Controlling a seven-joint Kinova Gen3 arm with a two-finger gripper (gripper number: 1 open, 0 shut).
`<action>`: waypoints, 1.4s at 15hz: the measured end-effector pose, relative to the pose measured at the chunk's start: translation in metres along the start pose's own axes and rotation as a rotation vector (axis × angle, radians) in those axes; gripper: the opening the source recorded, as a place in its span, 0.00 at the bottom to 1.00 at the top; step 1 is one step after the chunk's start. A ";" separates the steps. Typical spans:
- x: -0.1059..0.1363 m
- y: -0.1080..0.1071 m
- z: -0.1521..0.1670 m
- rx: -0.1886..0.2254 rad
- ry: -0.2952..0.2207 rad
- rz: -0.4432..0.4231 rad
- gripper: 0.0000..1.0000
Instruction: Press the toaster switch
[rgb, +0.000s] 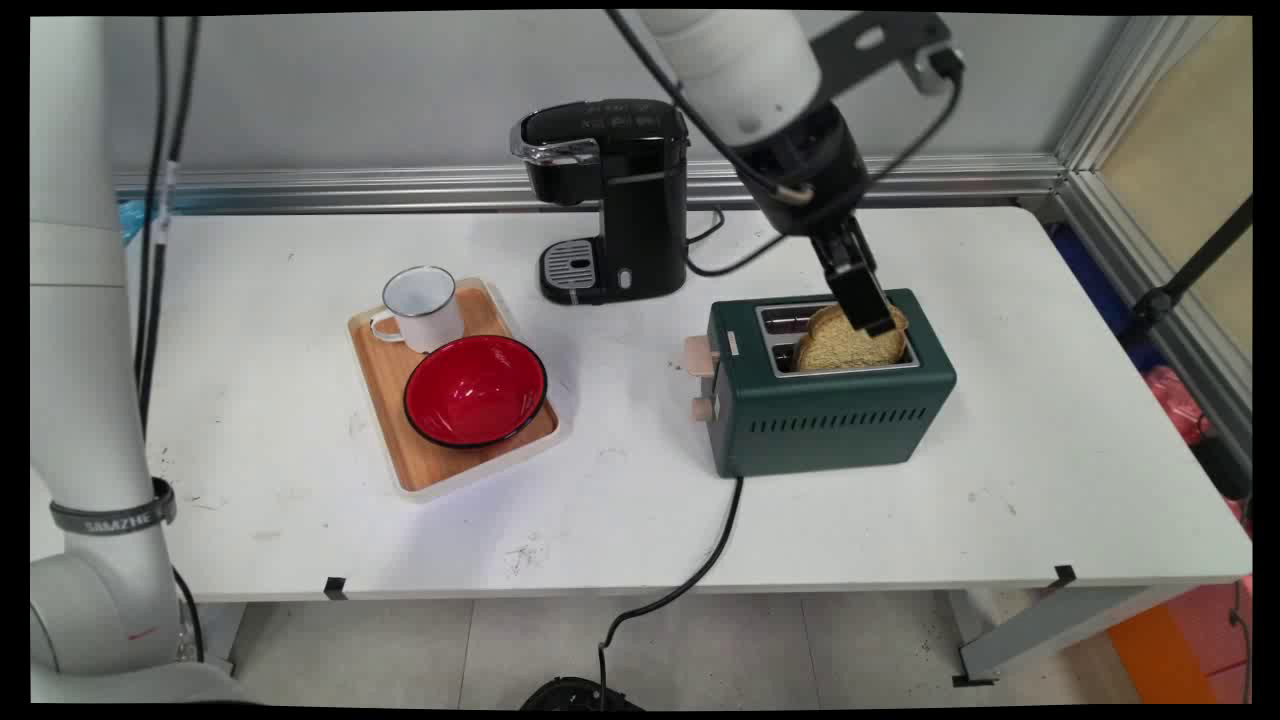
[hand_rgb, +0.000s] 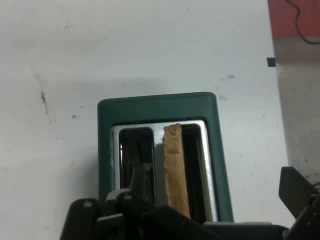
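1 slice of bread (rgb: 848, 345) stands in the near slot of the green toaster (rgb: 830, 420), the black gripper (rgb: 868, 318) just above it, its fingers spread wide. Left of them are a black coffee machine (rgb: 610, 200) and a wooden tray (rgb: 400, 420) bearing a white mug (rgb: 422, 308) and a red bowl (rgb: 476, 390).

From the hand, the bread (hand_rgb: 175, 170) shows edge-on in the toaster's (hand_rgb: 160, 107) right slot, between the wide-set fingers (hand_rgb: 297, 190).

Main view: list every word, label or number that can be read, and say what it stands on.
"SIMZHE", or close to it: grey band round the arm; the letters are small, so the reading is unsure.
Pale marks on top of the coffee maker: too small to read.
Toaster, cup, bowl, tray: no text visible.
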 end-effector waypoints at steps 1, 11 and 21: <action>-0.004 0.002 -0.009 0.002 0.014 0.000 1.00; -0.057 0.000 -0.087 0.054 0.109 -0.024 1.00; -0.093 -0.004 -0.104 0.098 0.121 0.016 1.00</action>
